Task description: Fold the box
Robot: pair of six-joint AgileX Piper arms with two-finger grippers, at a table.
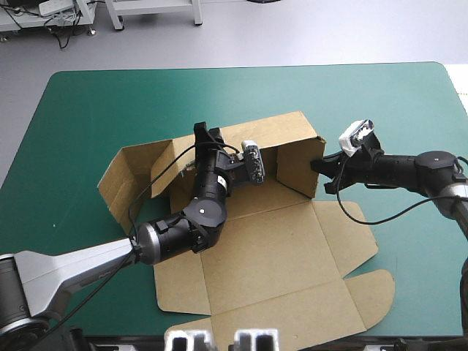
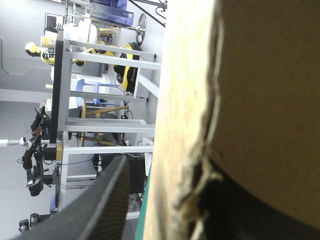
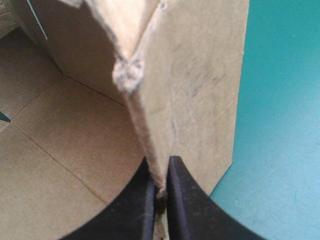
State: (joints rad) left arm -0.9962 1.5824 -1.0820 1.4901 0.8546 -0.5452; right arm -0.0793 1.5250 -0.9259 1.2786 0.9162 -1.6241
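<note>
The brown box (image 1: 278, 248) lies partly folded on the teal-green table (image 1: 88, 110), its back wall and right side wall raised and its lid flaps flat toward the near edge. My left gripper (image 1: 203, 139) sits at the top of the back wall. In the left wrist view the gripper (image 2: 162, 165) straddles the board's edge (image 2: 190, 100). One black finger (image 2: 100, 205) stands slightly off the board, and the other shows only as a dark shape behind it. My right gripper (image 1: 319, 175) pinches the outer edge of the right wall, fingers (image 3: 160, 175) shut on the board (image 3: 200, 90).
The box's loose left flaps (image 1: 128, 179) stand partly up toward the table's left side. Its rounded lid tabs (image 1: 369, 292) reach close to the near edge. Bare teal-green cover (image 3: 280, 125) lies to the right of the box, under my right arm.
</note>
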